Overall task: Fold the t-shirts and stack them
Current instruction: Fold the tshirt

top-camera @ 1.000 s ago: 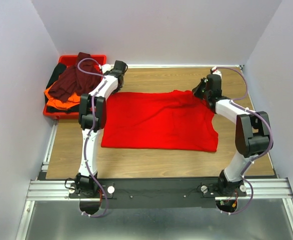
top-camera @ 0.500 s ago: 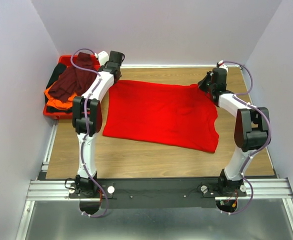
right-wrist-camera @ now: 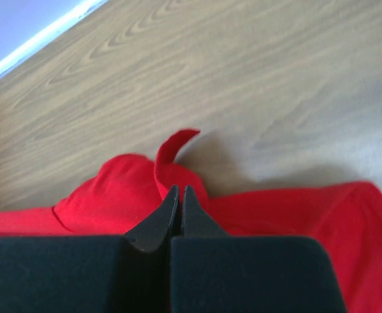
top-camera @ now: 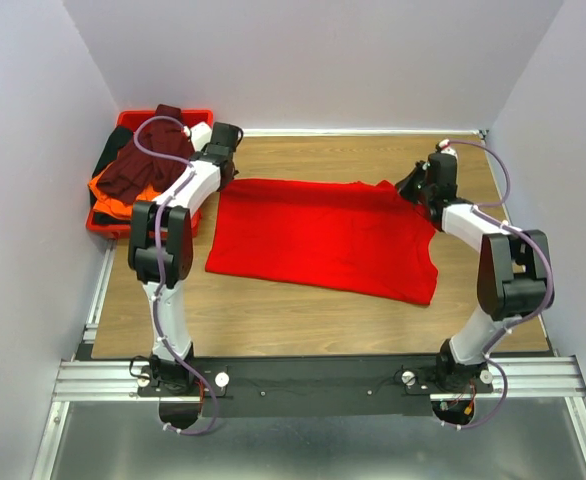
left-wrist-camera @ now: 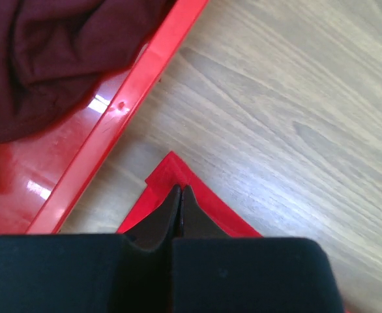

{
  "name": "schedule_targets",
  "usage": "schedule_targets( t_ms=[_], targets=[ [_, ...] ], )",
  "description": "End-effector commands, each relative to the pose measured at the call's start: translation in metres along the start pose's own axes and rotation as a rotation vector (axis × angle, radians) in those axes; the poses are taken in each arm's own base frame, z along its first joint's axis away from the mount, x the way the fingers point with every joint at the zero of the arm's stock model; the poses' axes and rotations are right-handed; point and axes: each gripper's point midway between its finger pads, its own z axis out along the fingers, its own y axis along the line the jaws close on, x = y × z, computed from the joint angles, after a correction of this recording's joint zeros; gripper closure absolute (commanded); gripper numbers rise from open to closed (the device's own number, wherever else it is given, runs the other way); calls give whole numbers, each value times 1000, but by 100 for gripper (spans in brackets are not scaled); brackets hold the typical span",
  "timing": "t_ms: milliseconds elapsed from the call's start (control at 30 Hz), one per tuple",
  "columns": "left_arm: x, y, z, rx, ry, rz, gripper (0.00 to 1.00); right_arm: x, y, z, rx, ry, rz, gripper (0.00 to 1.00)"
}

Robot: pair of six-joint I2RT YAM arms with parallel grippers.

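While both claws are clenched on its far hem line, the bright red t-shirt [top-camera: 323,235] lies spread flat over the middle of the wooden tabletop [top-camera: 303,315], with bare wood showing along the near edge and the far edge.

The left gripper [top-camera: 223,177] sits at the shirt's far-left corner. In the left wrist view its fingers [left-wrist-camera: 171,212] are pressed together on that corner, and a small point of red cloth [left-wrist-camera: 171,171] pokes out past the tips onto the wood [left-wrist-camera: 295,98].

The right gripper [top-camera: 411,188] reaches the shirt's far-right part, toward the right edge of the table. In its own view the right gripper [right-wrist-camera: 179,193] is pinched shut on a raised fold of the red cloth [right-wrist-camera: 106,199], and a thin strip curls up just beyond the tips.

At the far-left corner of the table stands a red plastic tray [top-camera: 108,227], its rim [left-wrist-camera: 135,88] just beside the pinched shirt corner. Heaped in it are the dark maroon t-shirt [top-camera: 145,165] on top, the orange t-shirt [top-camera: 108,190] under it, and the black t-shirt [top-camera: 103,158] along the tray's left side. None of the three is folded.
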Motion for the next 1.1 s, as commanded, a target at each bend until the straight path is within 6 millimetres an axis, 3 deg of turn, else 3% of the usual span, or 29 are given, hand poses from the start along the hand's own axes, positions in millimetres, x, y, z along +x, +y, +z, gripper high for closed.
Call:
schedule_targets(
  t_ms=[0, 33, 233, 333, 500, 633, 833, 933, 1067],
  targets=[
    [-25, 2, -25, 54, -69, -75, 100, 16, -3, -28, -15, 19, 59, 99],
    [-16, 9, -23, 40, -54, -73, 100, 18, -5, -32, -12, 19, 64, 99],
    [-1, 22, -33, 53, -39, -96, 100, 29, -11, -61, -12, 9, 85, 99],
    [20, 34, -35, 54, -8, -100, 100, 39, -17, -71, -1, 14, 93, 99],
    [33, 43, -43, 67, 6, -117, 100, 53, -24, -82, 4, 25, 107, 99],
    [48, 51, -42, 71, 27, -122, 100, 61, -27, -88, 3, 37, 110, 92],
    [60, 57, -46, 91, 34, -128, 100, 69, -29, -97, -10, 44, 113, 66],
    [58, 54, -50, 123, 24, -132, 100, 64, -23, -101, -31, 30, 103, 56],
    [65, 55, -53, 151, 32, -140, 95, 46, -10, -97, -65, 10, 91, 53]
  ],
)
